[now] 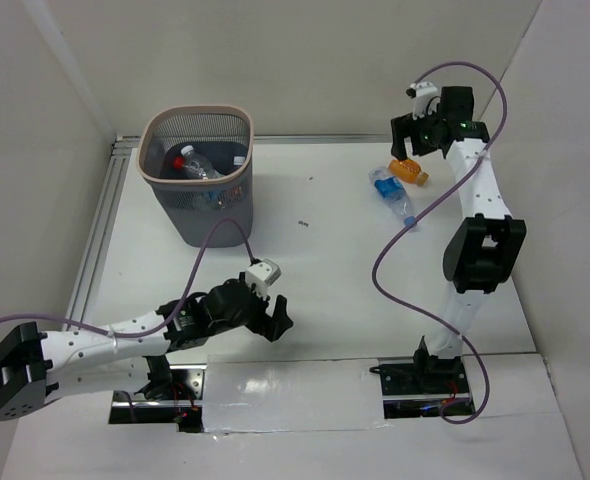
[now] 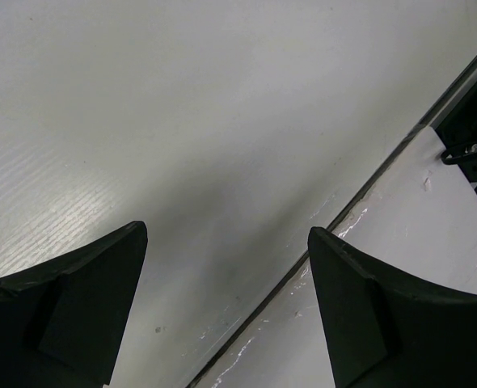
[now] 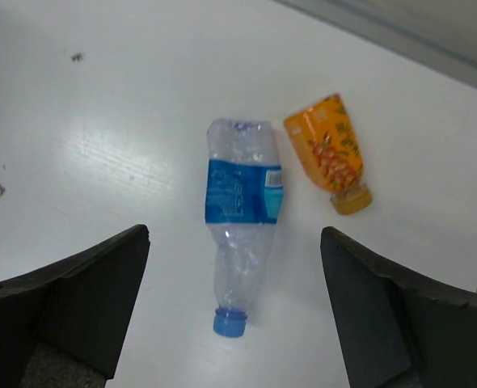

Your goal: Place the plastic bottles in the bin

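Observation:
A crushed clear plastic bottle (image 3: 242,194) with a blue label and blue cap lies on the white table. A small orange bottle (image 3: 329,149) lies just beside it. Both show at the far right in the top view, the clear one (image 1: 393,195) and the orange one (image 1: 410,172). My right gripper (image 3: 234,242) is open and hovers above the clear bottle (image 1: 413,140). The grey mesh bin (image 1: 151,182) stands at the far left and holds bottles, one with a red cap (image 1: 178,158). My left gripper (image 1: 273,318) is open and empty, low over the table's near edge (image 2: 226,234).
An aluminium rail (image 1: 97,235) runs along the table's left edge. White walls close in the back and sides. A dark seam (image 2: 344,210) crosses the near table edge by the arm bases. A purple cable (image 1: 400,240) loops off the right arm.

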### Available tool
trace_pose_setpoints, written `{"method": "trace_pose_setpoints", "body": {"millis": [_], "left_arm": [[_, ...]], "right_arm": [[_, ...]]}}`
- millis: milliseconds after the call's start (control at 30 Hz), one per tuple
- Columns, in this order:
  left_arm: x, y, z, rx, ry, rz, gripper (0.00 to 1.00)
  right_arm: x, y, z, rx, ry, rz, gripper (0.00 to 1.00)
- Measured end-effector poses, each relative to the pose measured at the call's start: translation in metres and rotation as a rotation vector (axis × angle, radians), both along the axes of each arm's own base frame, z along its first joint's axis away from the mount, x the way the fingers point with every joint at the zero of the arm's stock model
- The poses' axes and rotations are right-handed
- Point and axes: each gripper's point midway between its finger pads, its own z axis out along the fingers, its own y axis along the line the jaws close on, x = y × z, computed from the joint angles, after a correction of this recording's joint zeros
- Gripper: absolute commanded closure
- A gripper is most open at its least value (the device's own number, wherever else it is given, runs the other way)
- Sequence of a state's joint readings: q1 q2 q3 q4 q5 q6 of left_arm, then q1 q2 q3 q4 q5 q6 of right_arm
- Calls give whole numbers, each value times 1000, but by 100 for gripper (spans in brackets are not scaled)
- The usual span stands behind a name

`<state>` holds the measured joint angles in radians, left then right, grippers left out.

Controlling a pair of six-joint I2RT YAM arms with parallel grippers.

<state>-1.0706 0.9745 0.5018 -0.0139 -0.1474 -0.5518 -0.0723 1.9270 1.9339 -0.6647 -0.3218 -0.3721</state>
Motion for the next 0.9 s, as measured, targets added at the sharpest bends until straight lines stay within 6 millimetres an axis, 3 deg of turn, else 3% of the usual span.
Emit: {"method": "trace_pose_setpoints", "body": {"millis": [167, 467, 900], "left_arm": [[-2, -2, -7, 20, 15, -13, 7], [0, -6, -1, 2, 4, -17, 7], [3, -10, 4, 13, -7, -29, 7]], "right_arm": [[-19, 1, -42, -2, 132, 15, 4], [-49, -2, -141, -9, 377, 5, 1], [-51, -13, -192, -57, 459, -37, 1]]}}
